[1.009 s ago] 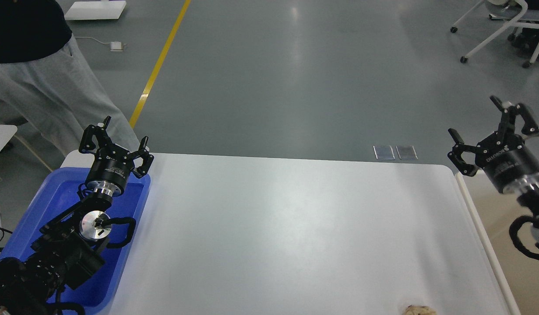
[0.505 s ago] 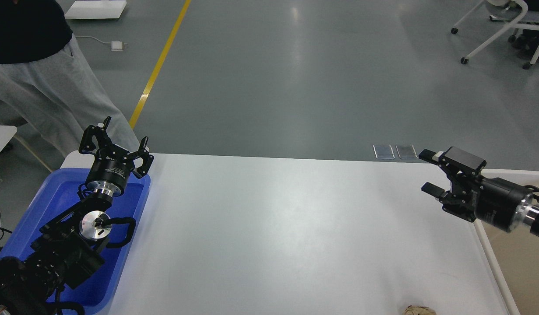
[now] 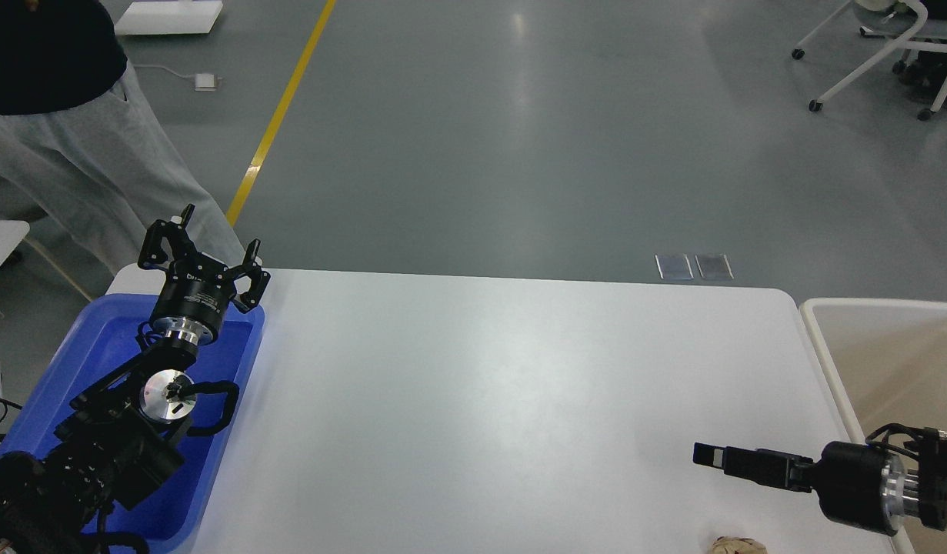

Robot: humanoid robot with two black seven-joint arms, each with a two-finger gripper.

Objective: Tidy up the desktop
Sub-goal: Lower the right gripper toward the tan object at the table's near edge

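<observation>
The white desktop [image 3: 473, 400] fills the middle of the head view and is almost bare. A small crumpled brownish thing [image 3: 738, 545] lies at its front edge, right of centre, partly cut off by the frame. My left gripper [image 3: 210, 250] is open and empty, held above the far end of the blue tray [image 3: 65, 369]. My right gripper [image 3: 708, 455] is well above the desktop's front right, pointing left, in view just above and left of the crumpled thing. It is seen side-on, so its fingers cannot be told apart.
A beige open bin [image 3: 819, 338] stands against the desktop's right edge. A person in grey trousers [image 3: 81, 177] stands beyond the far left corner. Office chairs [image 3: 888, 46] stand at the far right on the grey floor.
My right arm swung down from high over the beige bin to well above the desktop's front right, turning to point left. The left arm has not moved.
</observation>
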